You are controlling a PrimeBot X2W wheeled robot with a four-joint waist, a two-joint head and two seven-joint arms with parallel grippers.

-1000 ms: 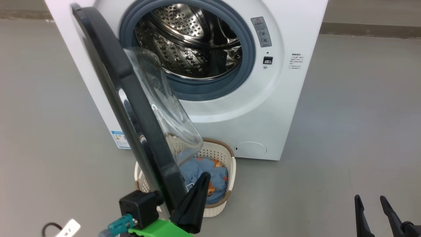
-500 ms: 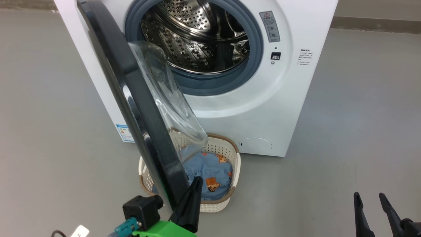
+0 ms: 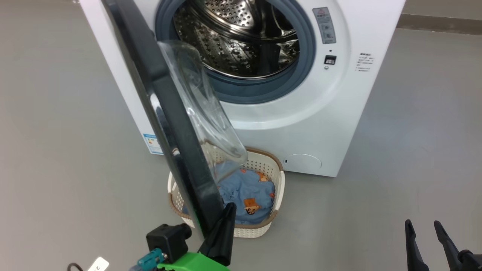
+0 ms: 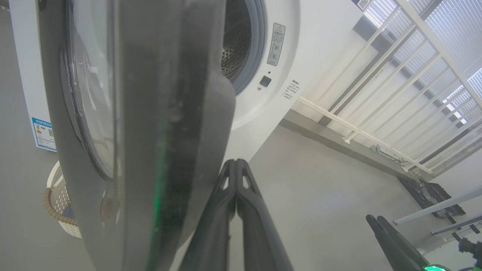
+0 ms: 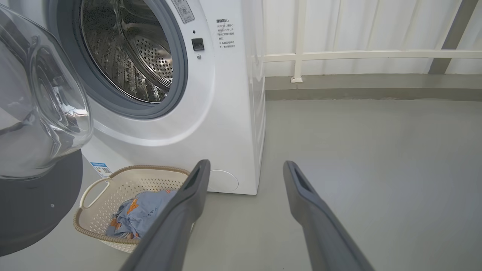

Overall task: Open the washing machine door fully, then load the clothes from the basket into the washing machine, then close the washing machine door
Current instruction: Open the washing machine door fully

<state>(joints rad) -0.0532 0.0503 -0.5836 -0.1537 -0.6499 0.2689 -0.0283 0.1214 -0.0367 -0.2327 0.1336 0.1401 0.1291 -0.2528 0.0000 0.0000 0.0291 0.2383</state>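
Door (image 3: 169, 124) half-open over basket (image 3: 278, 180) with clothes (image 3: 248, 188) | left tool (image 4: 235, 165) together beside door rim | right tool (image 3: 422, 227) apart

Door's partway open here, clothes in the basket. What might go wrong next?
1. The shut left hand only rests beside the washing machine door rim, gripping nothing, so it may slip off.
2. The door overhangs the basket, covering part of the clothes; the open right hand might strike it reaching in.
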